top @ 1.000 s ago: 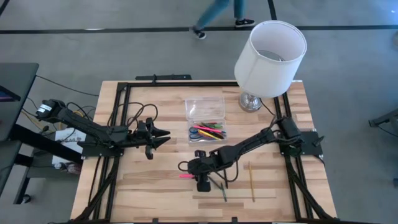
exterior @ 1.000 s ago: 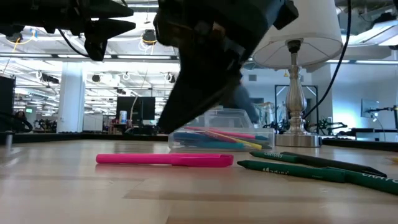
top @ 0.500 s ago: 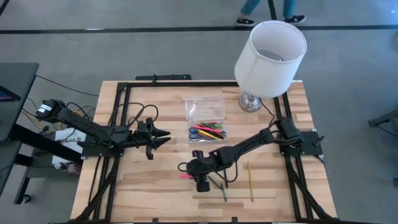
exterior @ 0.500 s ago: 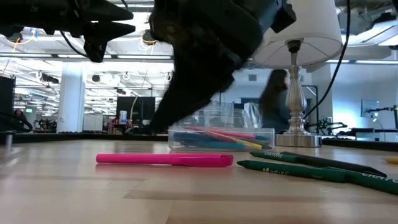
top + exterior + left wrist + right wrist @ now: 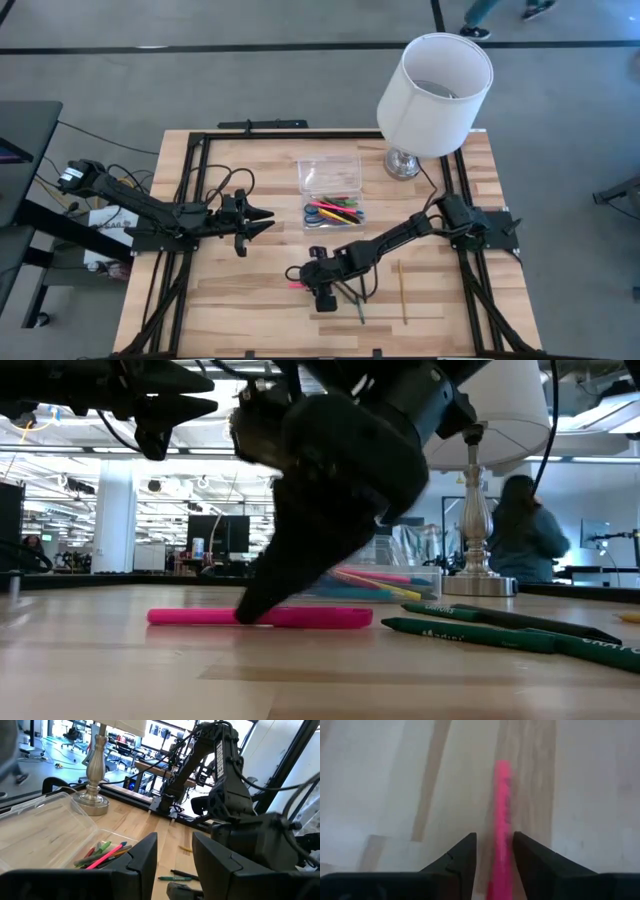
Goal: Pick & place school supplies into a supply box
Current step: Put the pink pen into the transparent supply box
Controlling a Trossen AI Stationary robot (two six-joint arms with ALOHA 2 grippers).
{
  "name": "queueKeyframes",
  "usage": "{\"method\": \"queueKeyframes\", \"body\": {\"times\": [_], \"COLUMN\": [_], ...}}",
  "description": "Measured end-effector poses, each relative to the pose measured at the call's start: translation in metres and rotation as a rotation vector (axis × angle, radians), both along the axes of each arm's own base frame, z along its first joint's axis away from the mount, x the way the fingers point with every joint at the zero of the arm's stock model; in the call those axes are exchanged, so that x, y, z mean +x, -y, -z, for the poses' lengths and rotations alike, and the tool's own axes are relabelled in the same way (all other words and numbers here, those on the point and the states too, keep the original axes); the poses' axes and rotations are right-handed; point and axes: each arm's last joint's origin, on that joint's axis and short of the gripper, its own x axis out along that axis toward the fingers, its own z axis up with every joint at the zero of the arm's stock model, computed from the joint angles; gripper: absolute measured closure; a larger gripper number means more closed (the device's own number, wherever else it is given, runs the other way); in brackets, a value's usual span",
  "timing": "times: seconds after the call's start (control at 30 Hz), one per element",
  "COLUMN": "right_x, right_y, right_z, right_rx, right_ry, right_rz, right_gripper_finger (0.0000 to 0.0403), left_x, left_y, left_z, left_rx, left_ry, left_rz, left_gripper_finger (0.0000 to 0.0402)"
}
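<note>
A pink marker [image 5: 502,795] lies flat on the wooden table [image 5: 230,300], also showing in the low view [image 5: 320,617]. My right gripper [image 5: 495,837] is open and slants down over about the middle of it, one finger on each side, tips down at table level [image 5: 255,610]. The clear supply box [image 5: 335,208] lies near the table's middle with several pens in it, its lid [image 5: 328,172] open behind it. Blue-handled scissors [image 5: 318,221] lie at its near edge. My left gripper [image 5: 262,220] hovers open and level over the table's left part. My right gripper has its open fingers [image 5: 462,852] astride the pink marker's middle, coming slanting down from the table's right and lying across the marker. Whether a finger touches the marker, I cannot tell. The marker lies flat on the table.
Two green markers [image 5: 480,632] and a dark pen lie just right of my right gripper, and a yellow pencil [image 5: 404,292] farther right. A lamp with a white shade [image 5: 435,80] stands at the far right corner. A person [image 5: 520,535] shows beyond the table.
My right gripper has gone down onto the pink marker, its fingertips now at table level around the marker's middle. Its fingers have stayed open. A person has walked across behind the table.
</note>
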Motion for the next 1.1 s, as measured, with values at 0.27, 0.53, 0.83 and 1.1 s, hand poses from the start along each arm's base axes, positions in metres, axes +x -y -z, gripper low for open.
{"method": "queueKeyframes", "body": {"times": [0.27, 0.53, 0.83, 1.1], "right_x": [-0.003, -0.008, -0.01, -0.004], "right_y": [0.001, 0.004, 0.008, 0.023], "right_z": [0.009, 0.013, 0.006, -0.01], "right_rx": [0.015, -0.043, -0.106, -0.166], "right_ry": [-0.078, -0.135, -0.199, -0.284], "right_rz": [0.081, 0.125, 0.161, 0.189], "right_gripper_finger": [0.0301, 0.0368, 0.0379, 0.0396], "left_x": [0.0, 0.0, 0.0, 0.0], "left_y": [0.0, 0.0, 0.0, -0.001], "left_z": [0.0, 0.002, 0.002, 0.002], "left_rx": [-0.01, -0.019, -0.02, -0.019], "left_ry": [-0.001, -0.014, -0.013, -0.013], "left_rz": [0.0, 0.0, 0.0, -0.018], "left_gripper_finger": [0.0286, 0.0286, 0.0286, 0.0286]}}
